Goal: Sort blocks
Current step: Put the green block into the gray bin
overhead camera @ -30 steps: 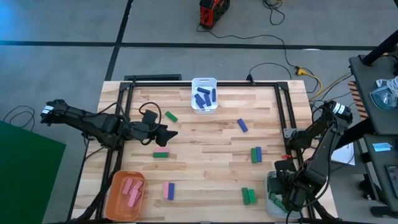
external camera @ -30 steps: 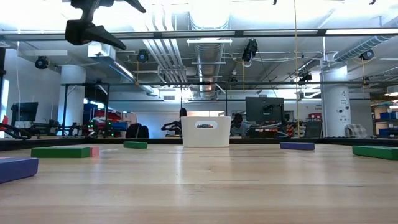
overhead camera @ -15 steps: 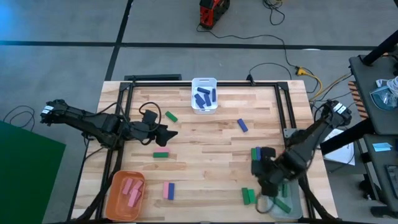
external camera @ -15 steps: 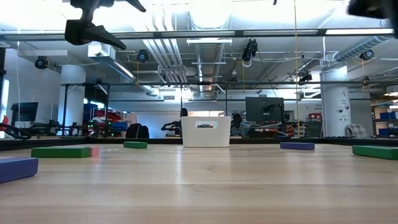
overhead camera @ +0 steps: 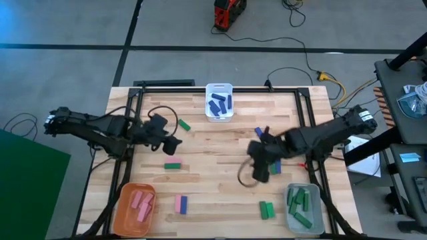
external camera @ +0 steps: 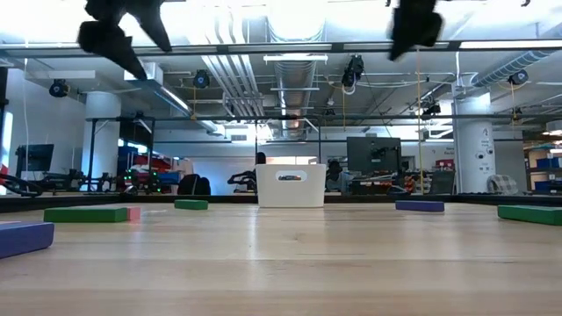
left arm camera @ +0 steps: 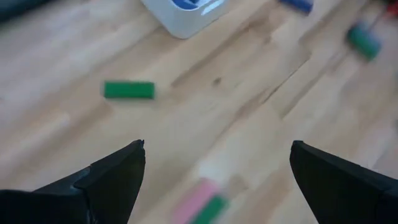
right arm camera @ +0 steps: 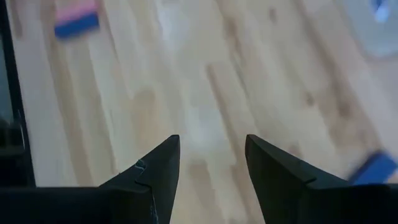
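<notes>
Right tool hangs over mid wooden tabletop, fingers parted, empty, a dark blue rectangular block just beyond it; left tool wide open near a green block.

Robotics lab, exposed ceiling pipes, monitor, concrete floor

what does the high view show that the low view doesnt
Only the high view shows the orange bin with pink blocks, the grey bin with green blocks, and both arms whole over the table, the left hand and the right hand.

Only the low view shows the room behind the table, with its ceiling pipes.

Both show the white bin and loose blocks on the wooden table.
</notes>
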